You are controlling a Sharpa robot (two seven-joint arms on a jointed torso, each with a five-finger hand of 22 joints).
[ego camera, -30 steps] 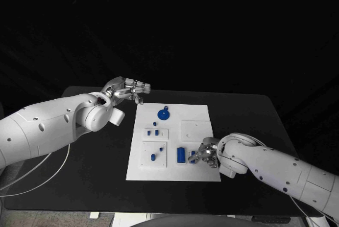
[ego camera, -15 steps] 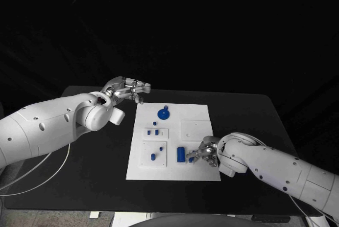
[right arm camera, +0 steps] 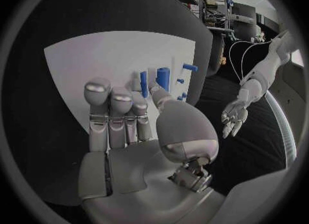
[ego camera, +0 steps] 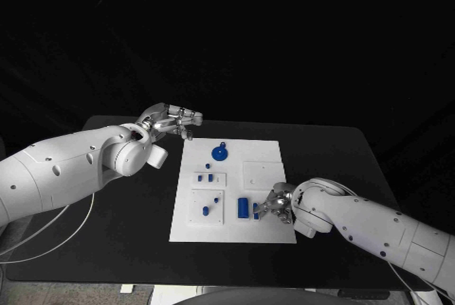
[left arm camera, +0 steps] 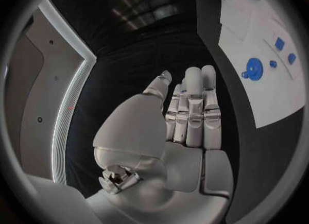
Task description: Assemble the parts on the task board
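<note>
The white task board (ego camera: 265,154) lies mid-table. On it are a round blue part (ego camera: 220,153), two small blue pieces (ego camera: 204,178) and an upright-lying blue cylinder (ego camera: 244,207). My right hand (ego camera: 275,206) sits low over the board's near right area, beside the cylinder (right arm camera: 164,78). Its thumb is at a small blue part (right arm camera: 143,90), seen in the head view as a blue part (ego camera: 256,215) at the fingertips. My left hand (ego camera: 173,121) hovers off the board's far left corner, fingers straight, holding nothing; its palm (left arm camera: 187,110) faces the dark table.
More small blue pieces (ego camera: 210,206) stand in a recessed square on the board's near left. A recessed square (ego camera: 261,173) at the right of the board is bare. Black table (ego camera: 123,213) surrounds the board. A white cable (ego camera: 57,226) hangs under my left arm.
My right hand has shifted slightly toward the board's near edge. My left hand has stayed put.
</note>
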